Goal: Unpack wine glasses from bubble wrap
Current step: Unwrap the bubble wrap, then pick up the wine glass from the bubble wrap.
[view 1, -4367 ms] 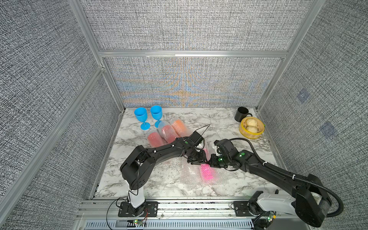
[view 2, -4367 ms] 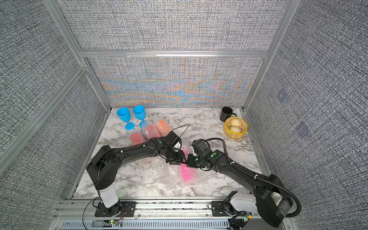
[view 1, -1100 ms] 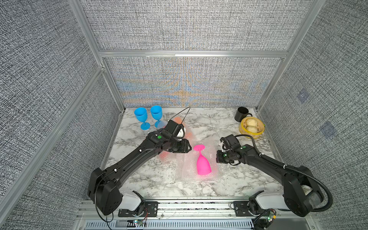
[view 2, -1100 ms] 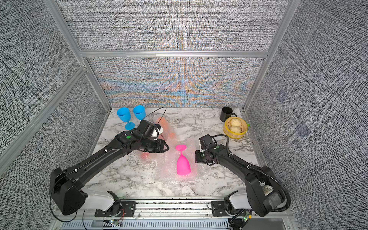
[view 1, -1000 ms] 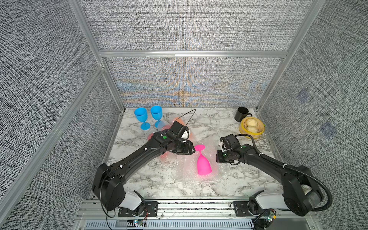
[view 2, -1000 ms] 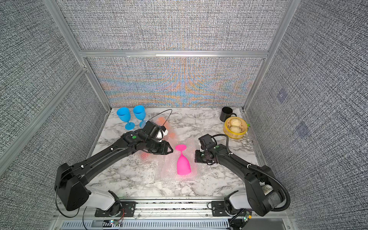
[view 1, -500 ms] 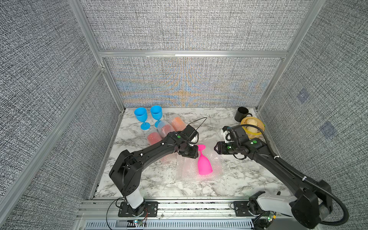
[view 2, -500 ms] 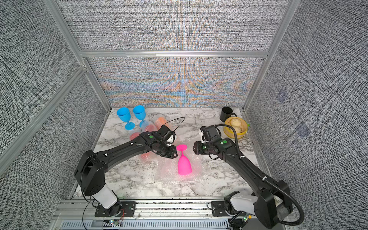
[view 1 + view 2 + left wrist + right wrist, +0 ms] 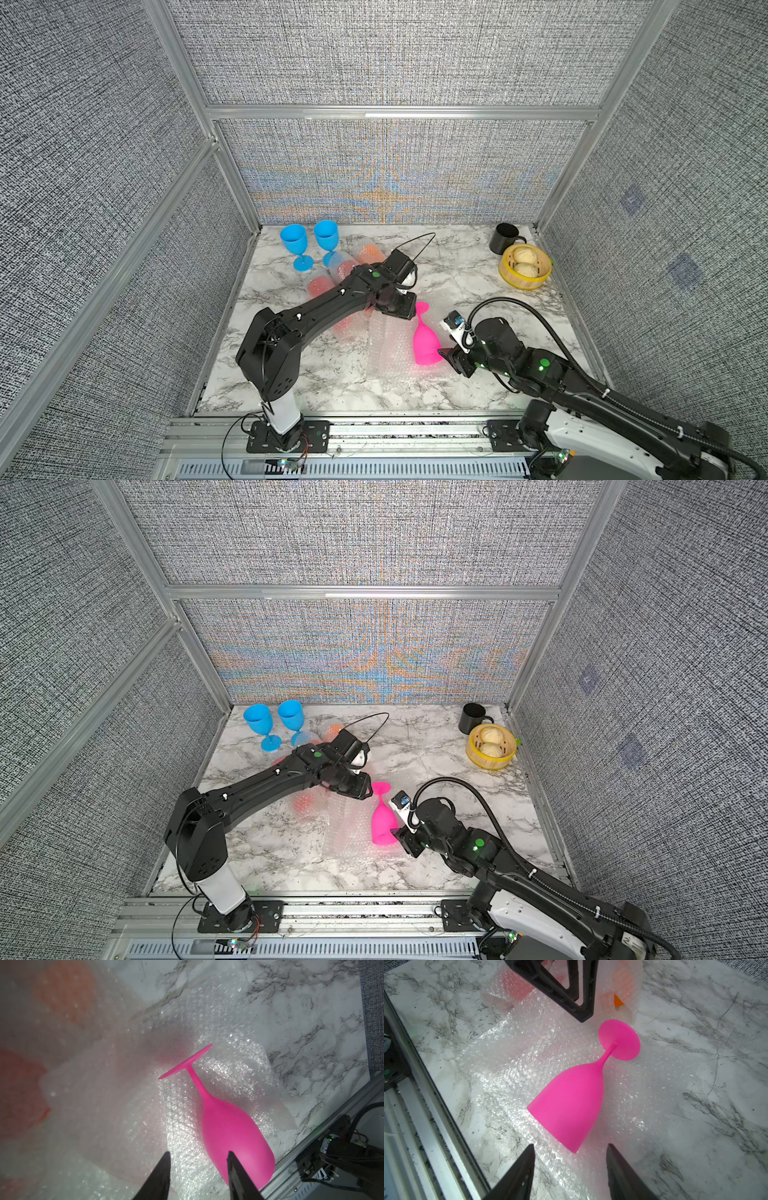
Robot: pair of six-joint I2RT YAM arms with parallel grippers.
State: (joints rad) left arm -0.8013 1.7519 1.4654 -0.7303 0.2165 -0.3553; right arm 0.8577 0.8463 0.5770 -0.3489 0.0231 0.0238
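Start at the lower centre of a top view. There you find the right gripper (image 9: 448, 358) low over the tabletop (image 9: 478, 270), its jaws about half open and empty. The right wrist view confirms clear space between them, with the mouth of the pink goblet (image 9: 426, 345) just ahead. The goblet lies on its side, fully bare, on a flattened sheet of bubble wrap (image 9: 388, 357), with its bowl toward the near edge and its foot pointing away. Just left of the foot, at frame centre, the left gripper (image 9: 406, 311) hovers with its jaws also part open and holding nothing (in the left wrist view one jaw overlaps the bowl, but you cannot tell whether they touch). Judge the step in hand to be removal of the freed goblet from its sheet. The next move calls for one gripper to close on the bowl or stem, lift it clear without dragging the sheet, and stand it on its foot. Farther back, left of centre, wrapped bundles (image 9: 320, 286) showing red and orange await unwrapping. Behind them, at the upper left of the tabletop, two blue goblets (image 9: 293, 240) stand upright. A black mug (image 9: 503, 239) and a bamboo steamer (image 9: 524, 283) sit at the far right.
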